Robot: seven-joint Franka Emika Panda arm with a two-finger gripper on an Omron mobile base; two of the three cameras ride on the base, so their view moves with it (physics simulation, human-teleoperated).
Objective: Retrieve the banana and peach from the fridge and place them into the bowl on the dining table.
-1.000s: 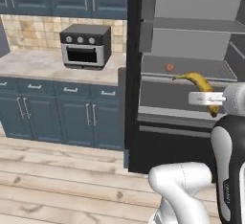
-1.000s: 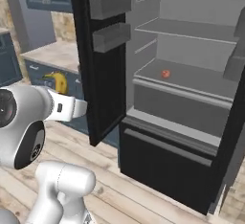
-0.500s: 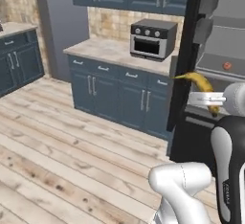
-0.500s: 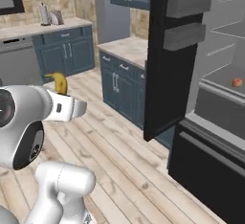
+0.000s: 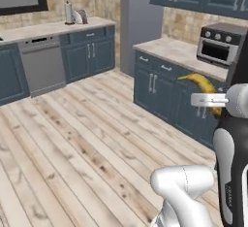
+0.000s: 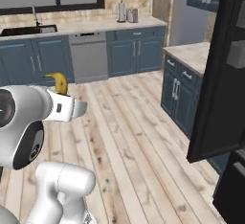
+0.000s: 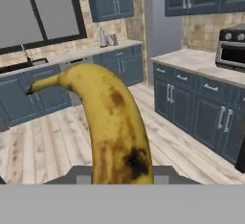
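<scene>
My gripper is shut on the banana, a curved yellow fruit with brown spots that rises out of the hand. In the hand view the banana stands close in front, its stem pointing left, and it covers the fingertips. From the right base view the banana shows just above the white wrist. The fridge's open black door stands at the right. The peach, the bowl and the dining table are out of view.
Blue-grey cabinets run along the walls, with a grey dishwasher and a toaster oven on a beige counter. A wide stretch of wooden floor lies open ahead and to the left.
The whole picture has swung from the fridge interior to the kitchen floor and far cabinets, so the base has turned. The banana stays in my shut gripper.
</scene>
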